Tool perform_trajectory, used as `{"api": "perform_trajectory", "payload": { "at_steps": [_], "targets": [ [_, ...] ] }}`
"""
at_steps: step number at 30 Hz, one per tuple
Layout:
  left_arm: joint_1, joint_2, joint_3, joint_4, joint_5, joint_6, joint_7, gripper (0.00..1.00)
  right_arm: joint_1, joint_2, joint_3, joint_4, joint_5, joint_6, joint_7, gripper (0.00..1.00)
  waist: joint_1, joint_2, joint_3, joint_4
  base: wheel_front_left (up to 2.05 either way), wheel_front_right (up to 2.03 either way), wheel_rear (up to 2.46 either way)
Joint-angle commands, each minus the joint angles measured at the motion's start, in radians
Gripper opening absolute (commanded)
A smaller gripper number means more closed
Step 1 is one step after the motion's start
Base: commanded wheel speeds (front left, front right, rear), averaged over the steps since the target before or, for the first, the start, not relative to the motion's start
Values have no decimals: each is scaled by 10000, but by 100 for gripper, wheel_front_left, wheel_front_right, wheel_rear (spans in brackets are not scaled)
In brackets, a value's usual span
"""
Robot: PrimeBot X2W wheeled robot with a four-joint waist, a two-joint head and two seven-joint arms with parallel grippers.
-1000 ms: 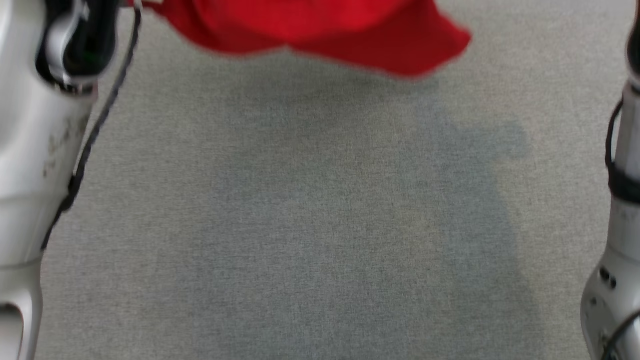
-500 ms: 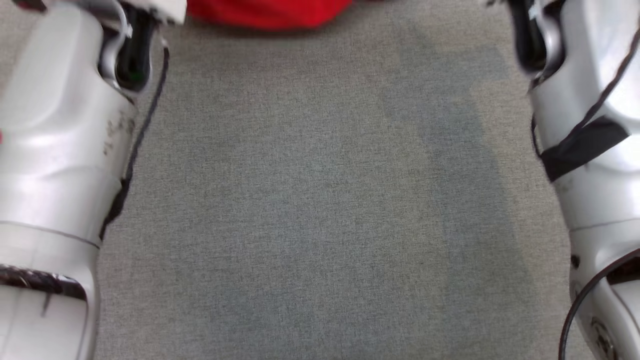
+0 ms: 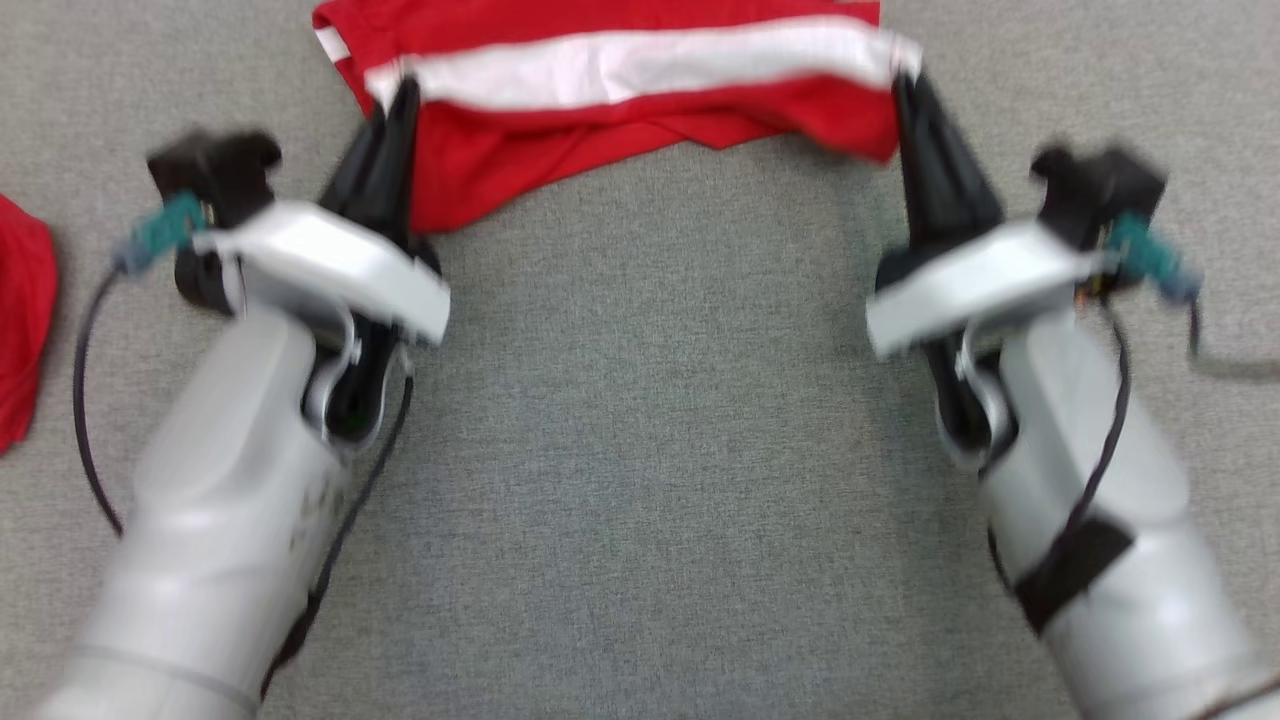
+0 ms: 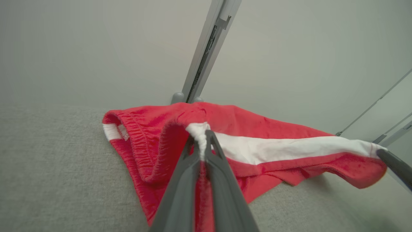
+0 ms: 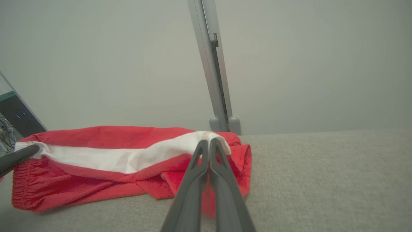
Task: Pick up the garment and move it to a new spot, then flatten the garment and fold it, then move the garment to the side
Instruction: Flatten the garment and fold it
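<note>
Left gripper [image 3: 398, 100] and right gripper [image 3: 905, 85] have come into head view since 0.5 s ago; each pinches one end of the garment's [image 3: 640, 65] white stripe; stripe stretched betw. them; red part lies on grey surface [image 3: 640, 450], near its far edge.

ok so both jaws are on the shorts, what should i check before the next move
1. Left gripper shut on the shorts' white stripe: ok.
2. Right gripper shut on the stripe's other end: ok.
3. Stripe stretched straight between them: ok.
4. Shorts flat: not ok, the red layers below are bunched and creased.
5. Other red cloth apart from the shorts: ok.
6. Shorts free of the post behind: cannot tell.
</note>
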Motion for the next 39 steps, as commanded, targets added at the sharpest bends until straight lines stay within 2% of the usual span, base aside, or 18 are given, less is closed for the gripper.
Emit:
{"api": "perform_trajectory", "payload": {
  "at_steps": [1,11,18,23,32,39],
  "targets": [
    [523,164,50,-252,49,-15,-39,0,655,-38,-35,-370,-177,-4,-52,0,-1,0,-245,-14,0,0,0],
    [4481,630,726,-3341,674,-17,-41,0,5387,-34,-617,-3926,-731,-4,-56,0,-1,0,-1562,35,0,0,0],
    [6851,767,1286,-4725,1181,-8,-40,0,8156,-27,-687,-5677,-925,-4,-55,0,-1,0,-2499,92,0,0,0],
    [8328,904,1327,-5604,1163,336,44,0,9746,-33,-583,-6652,-980,-4,209,0,-1,0,-3153,-46,0,0,0],
    [9985,1240,1258,-7596,1082,1247,771,0,11390,-32,-828,-8285,-1313,-4,1036,0,-1,0,-3738,-145,0,0,0],
    [10000,1312,1181,-8082,1007,1385,1150,0,11243,-30,-1205,-8394,-1250,-4,1237,0,-1,0,-3662,10,0,0,0]
  ]
}}
